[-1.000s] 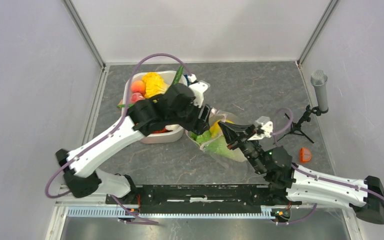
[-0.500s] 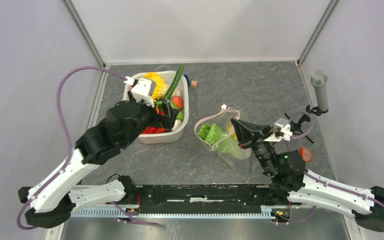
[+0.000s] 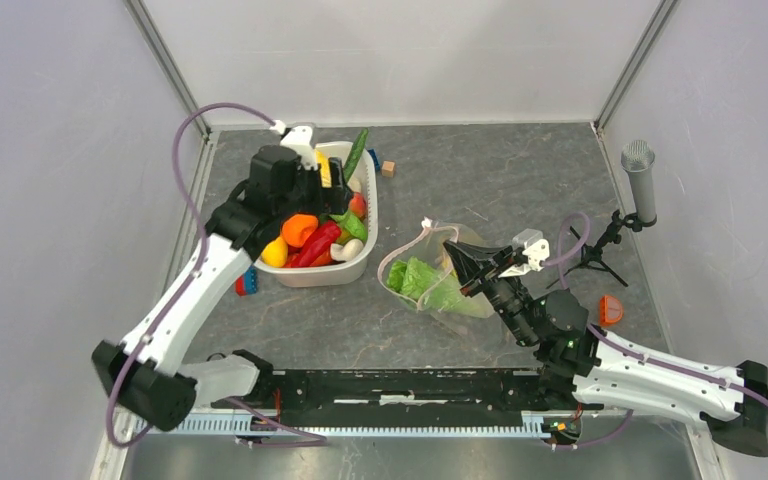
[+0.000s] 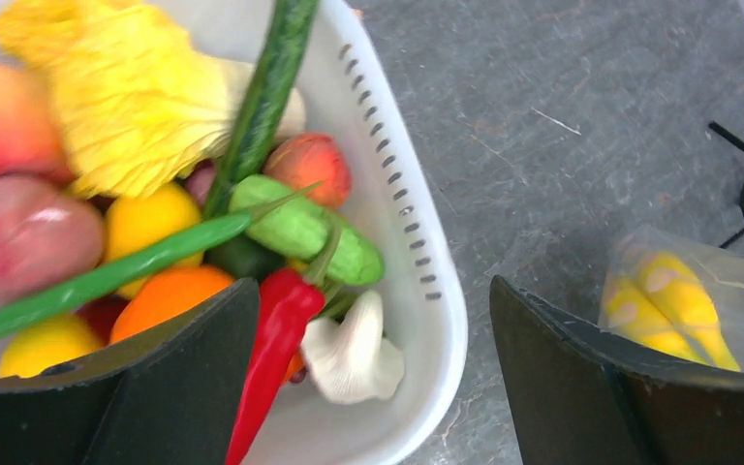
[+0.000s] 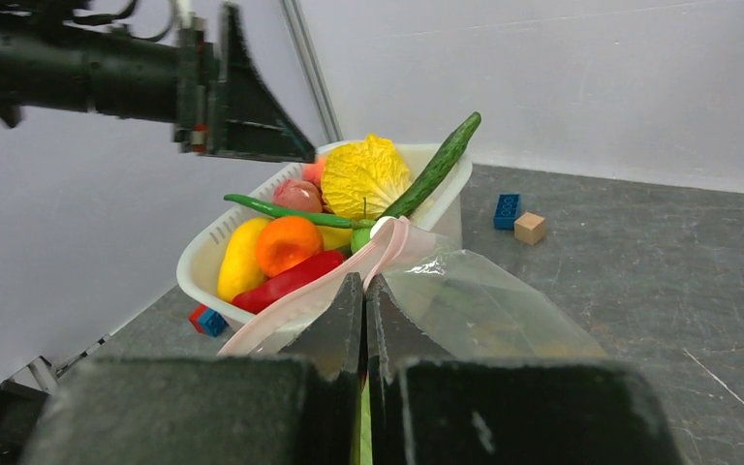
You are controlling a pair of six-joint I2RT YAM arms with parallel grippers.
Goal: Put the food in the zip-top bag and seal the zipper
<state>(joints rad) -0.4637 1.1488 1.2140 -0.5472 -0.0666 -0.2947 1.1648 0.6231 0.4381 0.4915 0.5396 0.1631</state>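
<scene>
Filling is in hand: the zipper point(image 5: 380, 247) is pinched by the right gripper point(image 5: 364, 300) at centre. The wide-spread left gripper point(image 4: 373, 291), upper left, must be moved to the cucumber.

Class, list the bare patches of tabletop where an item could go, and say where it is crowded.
Bare: the far stretch between the wooden block and microphone; the near strip before the white tub. Crowded: the tub itself, and around the zip-top bag.

zip-top bag point(image 4: 736, 281) cut by right edge, peach point(image 4: 5, 116) blurred at left edge
</scene>
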